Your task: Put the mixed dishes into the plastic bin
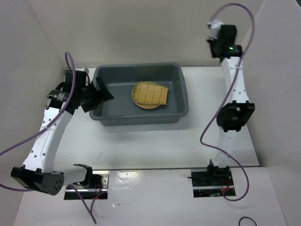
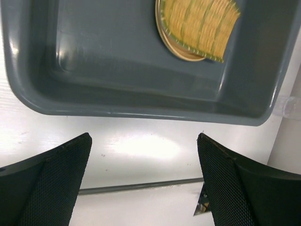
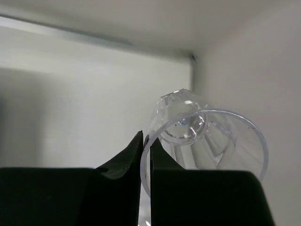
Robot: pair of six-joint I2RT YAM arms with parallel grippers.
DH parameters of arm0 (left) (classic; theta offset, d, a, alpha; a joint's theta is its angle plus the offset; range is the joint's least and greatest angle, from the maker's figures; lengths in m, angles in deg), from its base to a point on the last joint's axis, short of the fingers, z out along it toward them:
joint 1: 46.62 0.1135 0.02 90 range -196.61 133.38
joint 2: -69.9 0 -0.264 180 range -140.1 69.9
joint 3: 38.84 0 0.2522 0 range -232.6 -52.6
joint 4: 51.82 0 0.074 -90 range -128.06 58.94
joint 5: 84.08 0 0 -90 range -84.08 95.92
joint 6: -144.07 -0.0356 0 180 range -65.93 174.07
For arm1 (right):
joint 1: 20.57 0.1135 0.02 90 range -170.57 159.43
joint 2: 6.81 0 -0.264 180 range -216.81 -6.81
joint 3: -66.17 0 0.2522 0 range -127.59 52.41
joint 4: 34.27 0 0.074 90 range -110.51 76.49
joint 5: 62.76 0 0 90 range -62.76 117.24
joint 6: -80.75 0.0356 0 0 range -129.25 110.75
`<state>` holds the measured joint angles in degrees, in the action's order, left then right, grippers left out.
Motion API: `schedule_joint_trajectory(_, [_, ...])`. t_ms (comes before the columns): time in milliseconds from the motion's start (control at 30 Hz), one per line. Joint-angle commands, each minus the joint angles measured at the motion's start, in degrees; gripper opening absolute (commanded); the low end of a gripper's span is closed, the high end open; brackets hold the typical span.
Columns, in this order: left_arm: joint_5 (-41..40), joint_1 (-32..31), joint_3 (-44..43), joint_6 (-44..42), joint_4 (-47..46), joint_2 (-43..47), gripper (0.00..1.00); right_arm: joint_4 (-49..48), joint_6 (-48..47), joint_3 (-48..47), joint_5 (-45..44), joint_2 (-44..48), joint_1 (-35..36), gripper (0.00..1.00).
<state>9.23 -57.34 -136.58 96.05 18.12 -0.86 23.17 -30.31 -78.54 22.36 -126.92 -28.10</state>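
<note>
The plastic bin [image 1: 106, 113] [image 2: 117, 94] is a dark grey tub in the middle of the table. Inside it a woven bamboo tray [image 1: 151, 93] [image 2: 200, 26] lies on top of a round tan plate [image 1: 141, 104] [image 2: 181, 51]. My left gripper [image 1: 101, 92] [image 2: 143, 139] stands open at the bin's left end, with only bare table between its fingers. At the far right back corner, my right gripper [image 1: 215, 29] [image 3: 145, 139] is shut on the rim of a clear plastic cup [image 3: 207, 136] [image 1: 215, 22], which lies tilted with its mouth toward the camera.
White walls enclose the table on the left, back and right. The right arm [image 1: 235, 89] stretches along the right wall. A purple cable [image 1: 244, 19] loops above it. A narrow seam [image 2: 141, 186] crosses the table below the left fingers.
</note>
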Motion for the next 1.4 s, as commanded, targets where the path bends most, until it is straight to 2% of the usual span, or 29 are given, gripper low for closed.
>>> schedule_joint_trajectory(0, [-2.9,1.2,-1.7,-2.2,-2.7,3.3,0.99,8.9,-10.1,-11.5,8.8,6.7,19.0,0.00])
schedule_joint_trajectory(67, [-4.6,1.2,-1.7,-2.2,-0.4,4.0,0.99,13.6,-13.2,-17.7,11.7,2.9,24.9,0.00])
schedule_joint_trajectory(133, [-7.4,1.2,-1.7,-0.5,2.5,4.8,0.99,22.6,-13.2,-32.0,16.1,-2.6,32.6,0.00])
schedule_joint_trajectory(167, [-8.1,1.8,-1.7,0.6,3.5,5.7,0.99,26.3,-13.2,-38.8,16.9,-11.0,35.2,0.00])
schedule_joint_trajectory(200, [-7.3,1.8,-0.1,0.6,3.5,6.9,0.99,30.2,-13.7,-46.5,16.9,-14.9,37.7,0.00])
schedule_joint_trajectory(233, [-6.7,1.8,0.7,1.2,3.5,7.9,0.99,29.1,-14.5,-43.1,14.5,-15.0,43.2,0.00])
schedule_joint_trajectory(267, [-6.7,1.8,1.5,1.8,3.5,8.7,0.99,29.1,-16.8,-41.8,14.5,-17.2,45.2,0.00])
schedule_joint_trajectory(333, [-5.4,2.4,2.8,3.2,3.5,11.6,0.99,28.4,-16.8,-48.1,13.1,-22.6,49.3,0.00])
schedule_joint_trajectory(367, [-5.4,2.4,3.4,3.2,3.5,13.1,0.99,26.6,-17.3,-45.7,13.1,-23.7,50.4,0.00])
schedule_joint_trajectory(467, [-3.6,2.4,4.0,4.6,5.1,15.0,0.99,22.5,-18.2,-47.3,11.2,-27.5,53.4,0.00])
schedule_joint_trajectory(633, [3.9,2.4,8.3,5.1,5.1,16.1,0.99,14.4,-19.0,-48.7,8.1,-36.1,55.4,0.00])
schedule_joint_trajectory(900, [3.9,2.4,9.5,6.5,5.6,17.4,0.99,11.7,-23.5,-48.7,4.1,-43.3,57.5,0.00])
schedule_joint_trajectory(967, [5.2,2.4,11.0,7.1,5.6,17.4,0.99,10.3,-24.2,-48.7,1.8,-44.1,57.5,0.04])
schedule_joint_trajectory(1000, [5.2,2.4,11.6,7.1,5.6,17.4,0.99,9.7,-24.2,-48.7,1.8,-44.1,57.5,0.07])
schedule_joint_trajectory(1067, [6.8,2.4,13.4,8.3,4.2,18.0,0.99,9.7,-24.7,-48.7,1.1,-44.6,57.5,0.32])
schedule_joint_trajectory(1100, [7.6,2.4,13.9,8.3,3.7,18.7,0.99,9.7,-24.7,-48.7,1.1,-44.6,57.5,0.54])
schedule_joint_trajectory(1167, [8.2,2.4,14.8,8.3,3.7,19.3,0.99,9.0,-24.7,-48.7,1.1,-43.9,57.5,0.73])
schedule_joint_trajectory(1267, [9.0,2.4,16.2,8.3,2.4,19.3,0.99,7.1,-23.9,-48.7,0.6,-42.6,57.5,0.86])
schedule_joint_trajectory(1367, [9.7,2.4,17.1,8.3,1.6,18.7,0.99,3.7,-22.1,-48.7,-1.7,-39.6,56.8,0.88])
